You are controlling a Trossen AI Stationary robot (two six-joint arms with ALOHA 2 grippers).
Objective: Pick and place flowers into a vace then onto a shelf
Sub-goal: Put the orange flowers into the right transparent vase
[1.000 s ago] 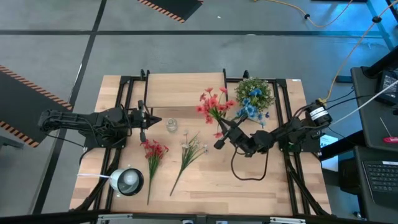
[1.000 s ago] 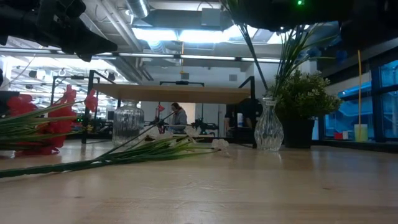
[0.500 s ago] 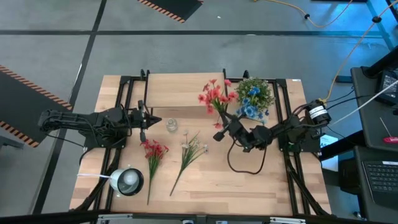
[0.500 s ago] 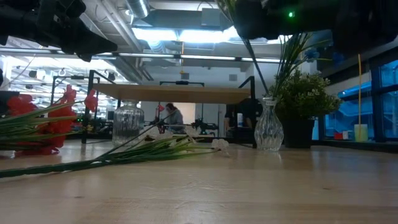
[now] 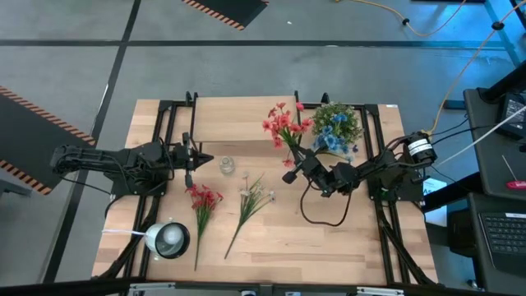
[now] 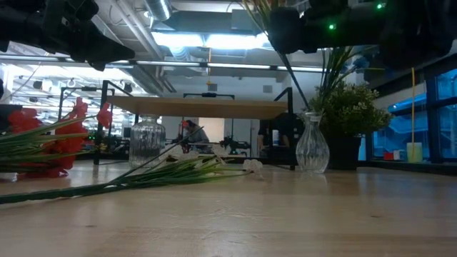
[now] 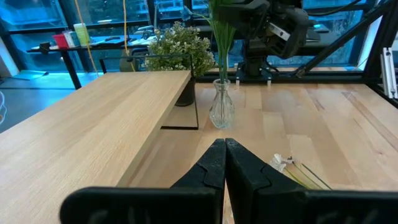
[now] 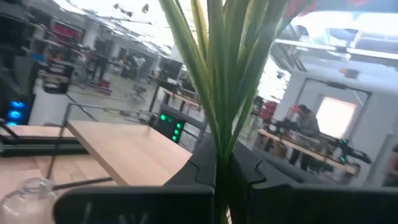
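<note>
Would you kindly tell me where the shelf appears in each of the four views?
High view: shelf at the table's far edge, centre.
Low view: centre, raised on legs.
Left wrist view: left half.
Right wrist view: lower left.
Landmark: bushy potted plant by its end, absent from right wrist view.

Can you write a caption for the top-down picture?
Right pincer holds red flowers near the shelf; left pincer waits shut.

Clear vase w/ green stems stands just right of shelf; jar in front of shelf's left end; cream sprig lying in front.
</note>
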